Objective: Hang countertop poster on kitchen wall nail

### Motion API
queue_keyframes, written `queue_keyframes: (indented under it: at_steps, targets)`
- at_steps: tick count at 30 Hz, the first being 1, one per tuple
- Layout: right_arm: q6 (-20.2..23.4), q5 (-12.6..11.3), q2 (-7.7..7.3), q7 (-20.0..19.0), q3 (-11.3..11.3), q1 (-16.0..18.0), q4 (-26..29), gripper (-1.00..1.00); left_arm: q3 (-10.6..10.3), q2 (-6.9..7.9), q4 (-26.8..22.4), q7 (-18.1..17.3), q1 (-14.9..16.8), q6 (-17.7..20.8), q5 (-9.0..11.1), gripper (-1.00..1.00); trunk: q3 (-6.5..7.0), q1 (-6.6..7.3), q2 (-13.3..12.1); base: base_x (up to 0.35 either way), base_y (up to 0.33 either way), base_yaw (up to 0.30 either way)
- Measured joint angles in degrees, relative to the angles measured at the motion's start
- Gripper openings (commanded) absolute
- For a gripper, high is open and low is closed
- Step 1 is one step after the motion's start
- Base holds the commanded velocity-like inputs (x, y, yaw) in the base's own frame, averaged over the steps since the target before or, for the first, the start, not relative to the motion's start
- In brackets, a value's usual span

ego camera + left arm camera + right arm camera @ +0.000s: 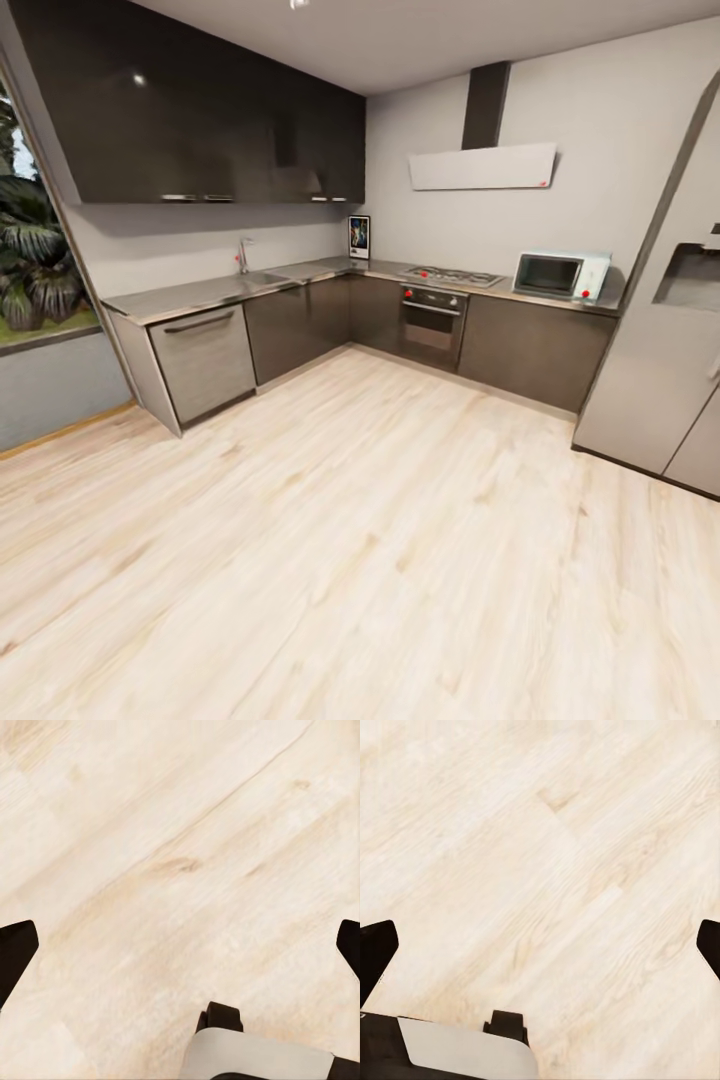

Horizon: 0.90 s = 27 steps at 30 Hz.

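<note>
- Pale wood floor spreads wide across the kitchen, with the robot well back from the units.
- At about 12 o'clock in the head view, the grey L-shaped countertop wraps the far corner above dark cabinets.
- Right in that corner stands the poster, upright on the worktop and seemingly leaning against the wall, small at this range.
- Along the counter at 1 o'clock sits the hob, then a microwave; a tap rises at 11 o'clock, and a tall fridge fills 3 o'clock.
- No wall nails can be made out from here.
- Left gripper points down at bare boards, its dark fingertips spread wide at the frame edges, nothing between them.
- Right gripper is the same story: fingers far apart, empty, floor beneath.
- Handling call: the poster looks like a thin, stiff, framed panel, probably light but easy to tip or slide on that smooth metal top.
- Best hold is likely on a side edge of the frame, pinched across its thickness, keeping the top free for the nail.
- Job barely begun; the approach to the corner comes first.
</note>
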<state>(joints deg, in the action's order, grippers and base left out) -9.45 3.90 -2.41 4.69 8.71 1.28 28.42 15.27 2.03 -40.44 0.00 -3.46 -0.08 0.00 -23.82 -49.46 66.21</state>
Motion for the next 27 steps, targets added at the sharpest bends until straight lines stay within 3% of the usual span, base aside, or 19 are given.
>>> queue_keyframes:
  at_steps: [27]
  targets:
    - [0.0, 0.0, 0.0, 0.0, 0.0, 0.0, 0.0, 1.0, 0.0, 0.0, 0.0, 0.0, 0.0, 0.0, 0.0, 1.0, 0.0, 0.0, 0.0, 0.339, 0.12, 0.0]
